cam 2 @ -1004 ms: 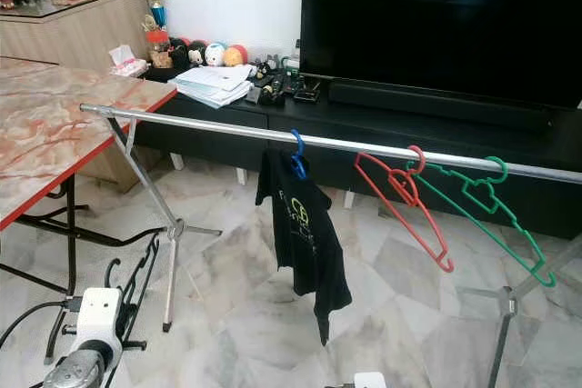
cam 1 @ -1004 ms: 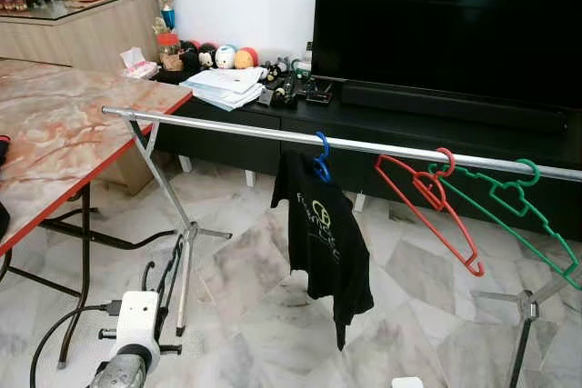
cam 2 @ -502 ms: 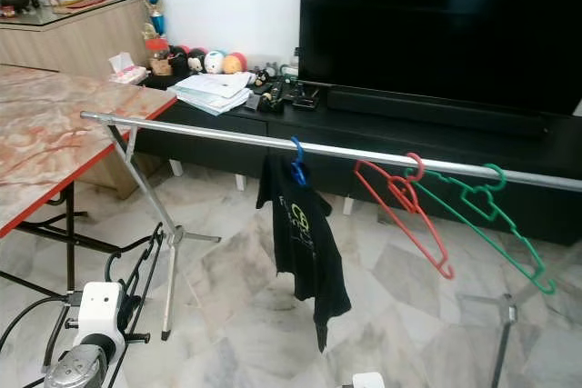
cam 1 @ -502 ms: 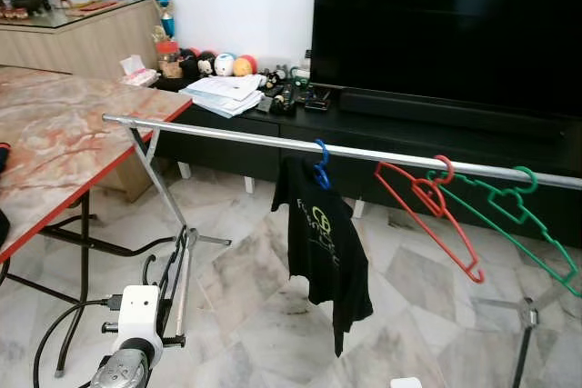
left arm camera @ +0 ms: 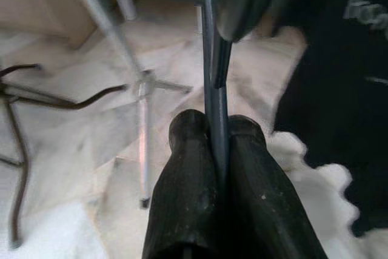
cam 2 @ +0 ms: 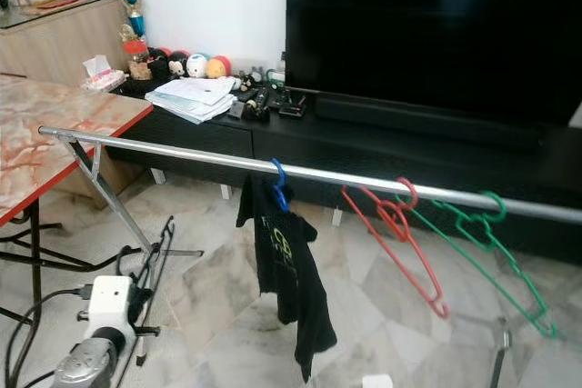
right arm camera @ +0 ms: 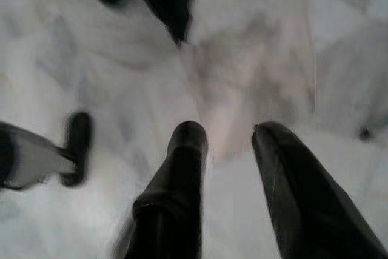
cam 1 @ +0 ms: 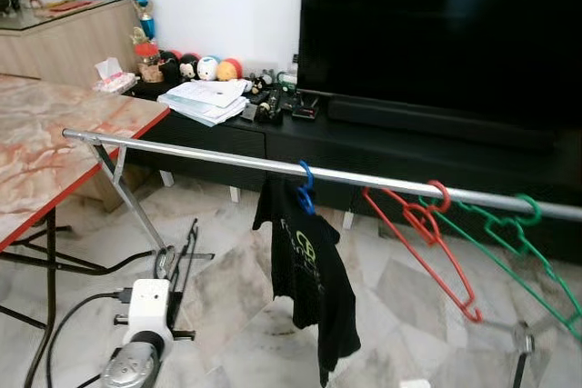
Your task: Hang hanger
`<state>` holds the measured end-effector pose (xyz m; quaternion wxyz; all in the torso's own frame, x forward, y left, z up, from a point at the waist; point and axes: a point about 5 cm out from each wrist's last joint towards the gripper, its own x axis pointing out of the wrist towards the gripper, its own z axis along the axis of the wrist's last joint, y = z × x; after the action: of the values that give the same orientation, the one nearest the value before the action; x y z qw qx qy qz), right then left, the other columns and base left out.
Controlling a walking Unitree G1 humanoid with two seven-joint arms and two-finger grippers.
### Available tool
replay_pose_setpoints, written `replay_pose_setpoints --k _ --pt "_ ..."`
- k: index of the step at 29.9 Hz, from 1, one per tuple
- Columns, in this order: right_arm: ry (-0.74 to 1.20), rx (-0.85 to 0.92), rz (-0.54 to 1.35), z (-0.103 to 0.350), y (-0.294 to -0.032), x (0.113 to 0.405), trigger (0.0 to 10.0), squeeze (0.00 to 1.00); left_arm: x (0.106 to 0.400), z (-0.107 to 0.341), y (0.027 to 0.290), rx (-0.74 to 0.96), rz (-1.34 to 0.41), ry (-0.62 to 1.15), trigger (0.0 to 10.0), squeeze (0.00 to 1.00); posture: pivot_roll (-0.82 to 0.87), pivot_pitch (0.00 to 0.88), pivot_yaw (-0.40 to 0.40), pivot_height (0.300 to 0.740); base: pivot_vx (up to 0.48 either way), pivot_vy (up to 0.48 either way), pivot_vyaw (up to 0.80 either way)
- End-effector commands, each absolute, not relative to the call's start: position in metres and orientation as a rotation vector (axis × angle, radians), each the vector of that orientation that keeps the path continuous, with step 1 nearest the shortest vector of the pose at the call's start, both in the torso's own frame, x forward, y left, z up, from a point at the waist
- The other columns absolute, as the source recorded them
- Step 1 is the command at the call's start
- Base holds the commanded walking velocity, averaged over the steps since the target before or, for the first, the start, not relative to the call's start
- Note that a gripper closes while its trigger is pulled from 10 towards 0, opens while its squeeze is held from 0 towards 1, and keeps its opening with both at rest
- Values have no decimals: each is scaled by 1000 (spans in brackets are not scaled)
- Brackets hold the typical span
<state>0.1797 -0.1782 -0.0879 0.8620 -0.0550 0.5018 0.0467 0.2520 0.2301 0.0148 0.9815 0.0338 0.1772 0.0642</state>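
Left gripper (left arm camera: 216,134) fingers clamp a dark hanger (left arm camera: 213,83); right gripper (right arm camera: 227,134) fingers spread, empty; shirt (cam 1: 309,279) logo illegible

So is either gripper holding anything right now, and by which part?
The left gripper pinches a thin dark hanger by one slim bar between its fingers. The right gripper is open, holding nothing.

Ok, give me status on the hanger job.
Left gripper shut on a black hanger, low by the rail. Right gripper open, idle. Rail carries a shirt and two bare hangers.
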Motion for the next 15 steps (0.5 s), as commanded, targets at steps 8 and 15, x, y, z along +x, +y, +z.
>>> replay_pose_setpoints --k 8,15 --pt "1058 -102 112 -89 -178 178 10000 0 256 20 232 71 136 335 10000 0 72 0 12 740 376 0 0" --pt "1060 -103 117 -89 -178 178 10000 0 256 21 235 82 149 328 10000 0 76 0 13 740 146 0 0"
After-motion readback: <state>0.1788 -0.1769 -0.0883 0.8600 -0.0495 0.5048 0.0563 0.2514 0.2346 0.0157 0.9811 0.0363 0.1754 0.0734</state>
